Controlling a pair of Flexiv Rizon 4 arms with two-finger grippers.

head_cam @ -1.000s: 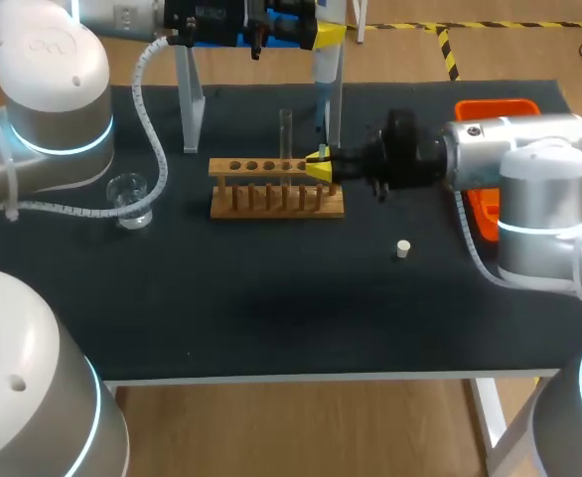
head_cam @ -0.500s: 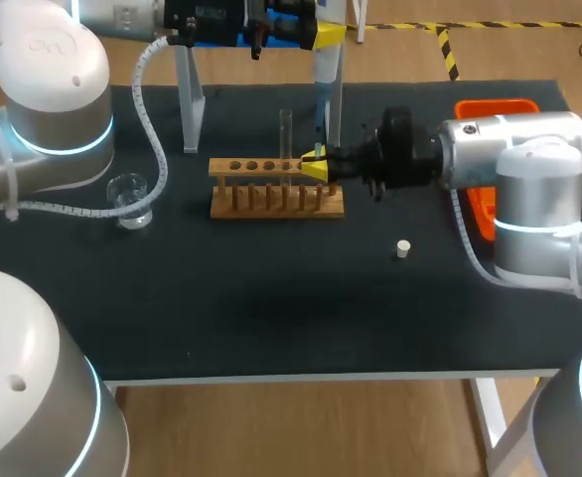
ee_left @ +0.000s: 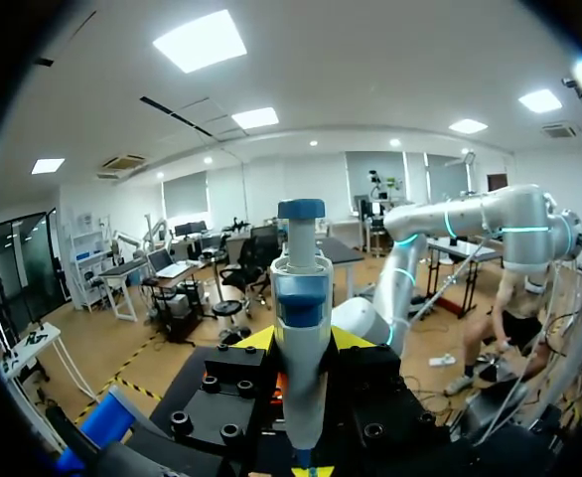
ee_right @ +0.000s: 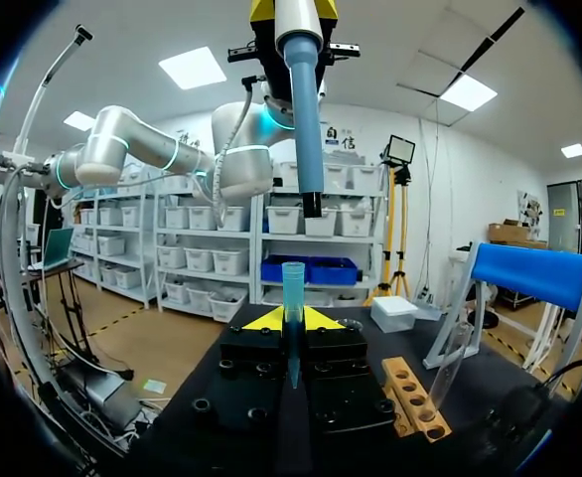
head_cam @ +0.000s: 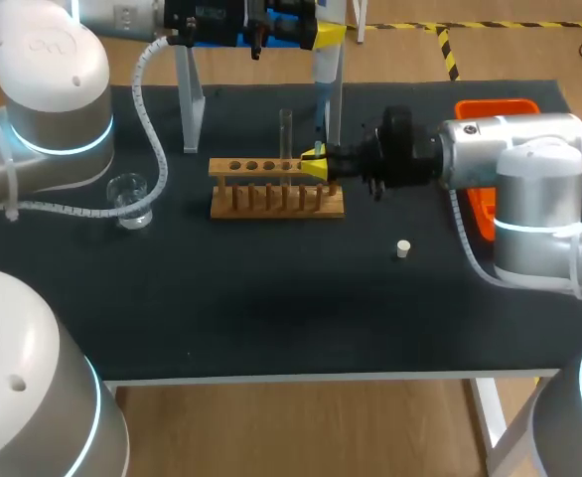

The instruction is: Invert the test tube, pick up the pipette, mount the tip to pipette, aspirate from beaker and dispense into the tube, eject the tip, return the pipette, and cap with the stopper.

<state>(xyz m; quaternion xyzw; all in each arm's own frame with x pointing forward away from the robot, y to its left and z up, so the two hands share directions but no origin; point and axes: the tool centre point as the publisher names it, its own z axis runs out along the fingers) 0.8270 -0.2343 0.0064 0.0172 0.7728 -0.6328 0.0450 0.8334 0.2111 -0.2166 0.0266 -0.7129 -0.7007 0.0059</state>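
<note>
Dark matting covers the worktop [head_cam: 271,308], with the wooden rack [head_cam: 276,194] at its middle. One test tube [head_cam: 285,131] stands upright in a rack hole, apparently ready to receive liquid. Above the rack's right end, the left gripper [head_cam: 326,33] is closed around the pipette [head_cam: 326,75], holding it vertical with its nose down. Just below, the right gripper [head_cam: 316,165] pinches the blue tip [ee_right: 292,298] upright, directly under that nose with a gap between them. They seem lined up so the pipette can press down into the tip. The beaker [head_cam: 129,197] waits left of the rack. The stopper [head_cam: 402,248] lies right of the rack, towards the front.
</note>
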